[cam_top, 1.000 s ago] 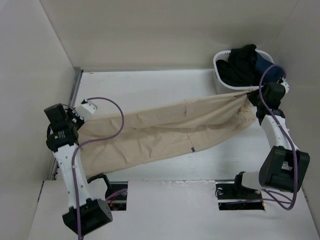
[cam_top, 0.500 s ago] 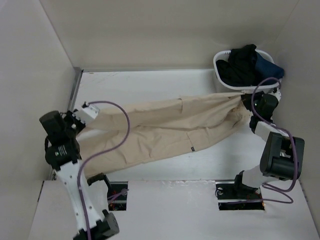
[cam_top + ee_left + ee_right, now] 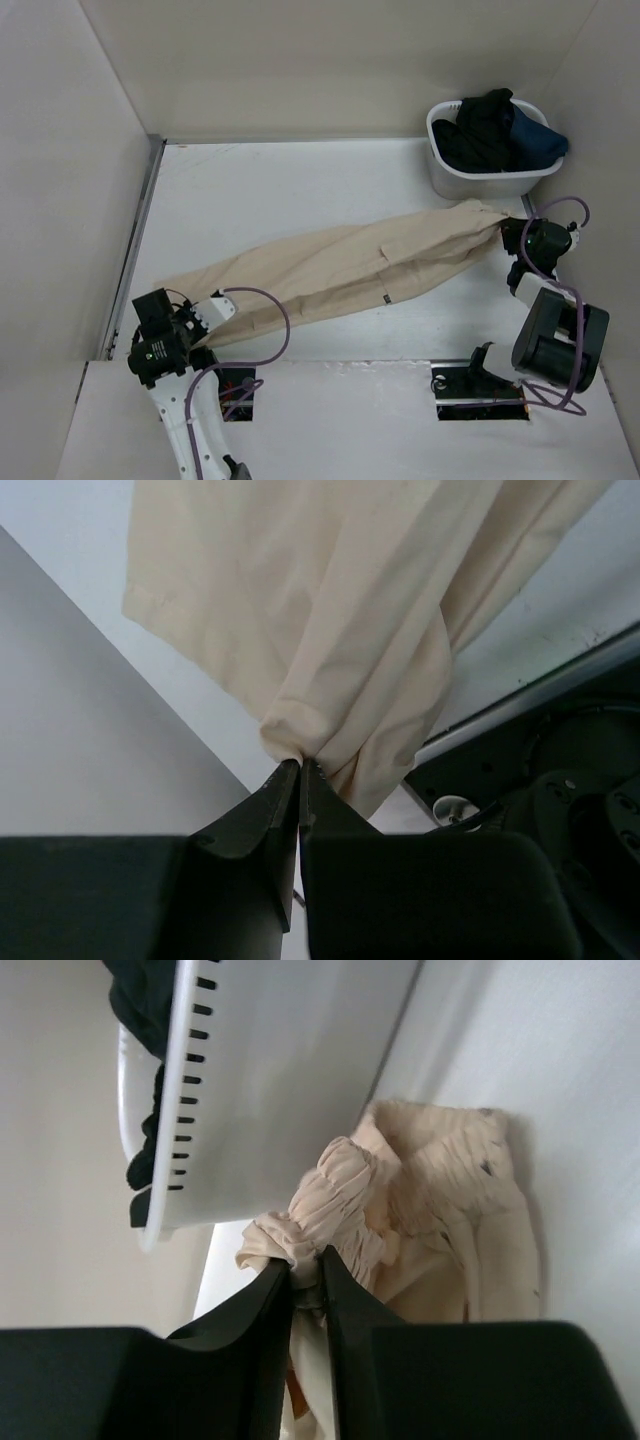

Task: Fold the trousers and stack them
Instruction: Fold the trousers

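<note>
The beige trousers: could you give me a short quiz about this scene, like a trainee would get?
1. True or false: the trousers lie inside the white basket.
2. The left end effector is: a) open, holding nothing; b) shut on the trousers' leg end; c) gripping the basket.
3. Fill in: the right end effector is at the trousers' elastic ____.
Key: 1 false, they stretch across the table outside it; 2 b; 3 waistband.

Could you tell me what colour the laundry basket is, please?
White basket, clearest in the top external view.
</note>
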{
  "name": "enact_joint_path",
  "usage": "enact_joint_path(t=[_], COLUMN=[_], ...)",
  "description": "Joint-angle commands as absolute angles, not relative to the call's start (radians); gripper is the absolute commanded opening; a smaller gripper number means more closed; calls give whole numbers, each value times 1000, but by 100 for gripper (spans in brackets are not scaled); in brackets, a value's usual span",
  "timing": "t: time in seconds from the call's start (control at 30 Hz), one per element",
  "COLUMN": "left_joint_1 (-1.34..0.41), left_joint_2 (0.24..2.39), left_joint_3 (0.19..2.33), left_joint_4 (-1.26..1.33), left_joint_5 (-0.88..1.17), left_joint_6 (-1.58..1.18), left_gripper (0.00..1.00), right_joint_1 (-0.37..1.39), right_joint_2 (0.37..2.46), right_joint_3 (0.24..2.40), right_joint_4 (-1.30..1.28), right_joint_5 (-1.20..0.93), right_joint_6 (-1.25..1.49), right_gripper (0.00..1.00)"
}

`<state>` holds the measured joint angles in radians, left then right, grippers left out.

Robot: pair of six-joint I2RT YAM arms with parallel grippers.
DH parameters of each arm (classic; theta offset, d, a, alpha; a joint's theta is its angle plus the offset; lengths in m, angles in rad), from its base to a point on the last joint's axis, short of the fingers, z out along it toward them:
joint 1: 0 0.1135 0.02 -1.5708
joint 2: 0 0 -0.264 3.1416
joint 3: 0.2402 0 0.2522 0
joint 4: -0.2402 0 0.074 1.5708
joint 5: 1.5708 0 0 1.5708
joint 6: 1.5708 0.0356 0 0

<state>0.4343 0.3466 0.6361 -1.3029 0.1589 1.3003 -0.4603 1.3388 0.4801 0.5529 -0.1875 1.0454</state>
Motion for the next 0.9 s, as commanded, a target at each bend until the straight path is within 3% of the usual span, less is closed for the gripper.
enact_joint_path(t=[0.0,0.13,0.27,0.37,0.53,0.7,0.87], left_joint_1=[420,401,386,361,398,489,444], left_joint_2=[327,344,400,483,704,932,1098], left_joint_3=[646,681,809,984,1046,976,962], left_joint_4=[-1339,-1437,-1509,-1500,-1317,-1088,-1108], left_joint_5=[94,95,126,219,259,268,249], left_joint_6=[1379,1428,1485,1441,1284,1201,1169], left_gripper=[2,12,47,59,59,59,58], right_joint_1=[-490,-530,-533,-481,-380,-378,-346], right_joint_2=[1260,1151,978,962,979,1225,1440], right_joint_3=[436,397,416,483,495,578,686], right_joint_4=[490,310,17,-96,-43,55,29], right_joint_5=[-141,-123,-10,32,72,-46,-19], right_joint_6=[1075,1094,1124,1071,1071,1019,1006], right_gripper=[29,56,79,85,92,99,97])
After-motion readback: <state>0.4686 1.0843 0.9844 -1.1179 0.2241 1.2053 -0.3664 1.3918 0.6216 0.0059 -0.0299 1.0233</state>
